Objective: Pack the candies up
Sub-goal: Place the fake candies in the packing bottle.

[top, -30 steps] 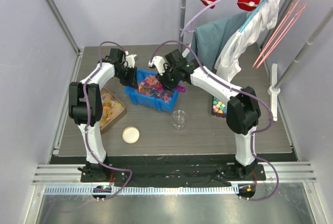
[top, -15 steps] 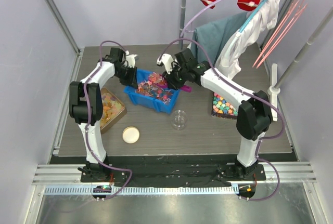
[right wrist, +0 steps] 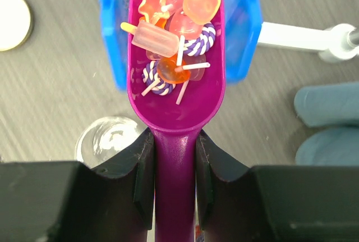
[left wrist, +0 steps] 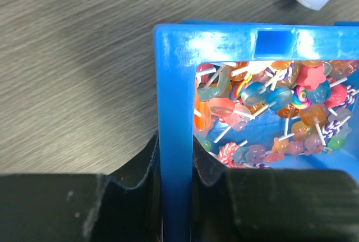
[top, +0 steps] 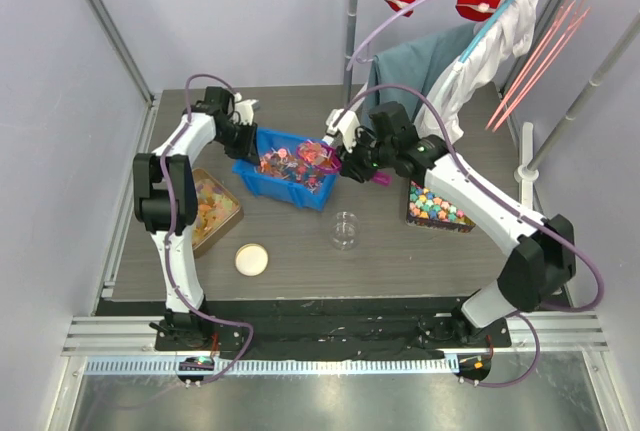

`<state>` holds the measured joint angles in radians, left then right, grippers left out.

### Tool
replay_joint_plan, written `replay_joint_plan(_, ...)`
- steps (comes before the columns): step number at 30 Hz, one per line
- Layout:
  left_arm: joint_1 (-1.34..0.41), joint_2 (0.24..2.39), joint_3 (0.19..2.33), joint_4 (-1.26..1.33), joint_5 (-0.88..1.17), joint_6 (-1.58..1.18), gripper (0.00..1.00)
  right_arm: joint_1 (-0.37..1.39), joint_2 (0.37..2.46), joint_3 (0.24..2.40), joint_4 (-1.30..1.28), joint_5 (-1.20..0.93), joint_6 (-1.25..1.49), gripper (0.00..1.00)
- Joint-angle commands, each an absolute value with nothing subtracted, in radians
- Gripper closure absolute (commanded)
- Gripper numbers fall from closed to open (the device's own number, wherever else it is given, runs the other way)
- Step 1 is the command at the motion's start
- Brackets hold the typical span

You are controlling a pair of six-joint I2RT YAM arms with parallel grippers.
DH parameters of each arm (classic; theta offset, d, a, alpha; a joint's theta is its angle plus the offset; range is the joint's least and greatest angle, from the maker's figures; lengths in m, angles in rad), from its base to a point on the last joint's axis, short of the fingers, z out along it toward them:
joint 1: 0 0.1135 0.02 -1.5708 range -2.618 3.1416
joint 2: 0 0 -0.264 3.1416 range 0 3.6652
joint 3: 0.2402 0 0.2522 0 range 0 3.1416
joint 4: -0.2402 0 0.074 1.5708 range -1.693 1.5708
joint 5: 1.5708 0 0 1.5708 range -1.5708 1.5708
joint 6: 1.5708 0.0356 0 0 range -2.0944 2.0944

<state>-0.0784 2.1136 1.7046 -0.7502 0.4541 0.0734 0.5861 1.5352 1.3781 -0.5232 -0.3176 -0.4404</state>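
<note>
Pinching the blue bin [left wrist: 175, 85] wall with your left fingers [left wrist: 140, 169], you've got your right fingers [right wrist: 143, 166] clamped on the purple scoop [right wrist: 197, 107] (heaped with candies [right wrist: 168, 37]) over the bin's edge.

In bin [top: 288, 192]: candies [left wrist: 269, 113]; scoop [right wrist: 176, 90] over bin; jar [top: 345, 230] before bin; lid [top: 251, 259] left of jar.

The scoop [right wrist: 196, 100] is glossy magenta, and the candies [right wrist: 174, 26] in its bowl are orange, pale pink and purple-and-white spiral-striped, on white sticks. Beyond its tip the bin [right wrist: 248, 28] is bright blue, and beneath it the table [right wrist: 56, 85] is grey wood-grain.
</note>
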Motion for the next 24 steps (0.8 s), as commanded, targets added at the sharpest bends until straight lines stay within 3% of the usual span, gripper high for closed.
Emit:
replay_joint_plan(1, -0.043, 2.157, 1.752, -0.836, 0.400, 0.095, 1.00, 0.586, 1.410, 1.309, -0.486, -0.341, -0.471, 0.99)
replay_joint_plan(24, -0.029, 2.115, 1.770, -0.879, 0.379, 0.132, 1.00, 0.586, 1.220, 1.206, -0.903, -0.288, -0.598, 0.99)
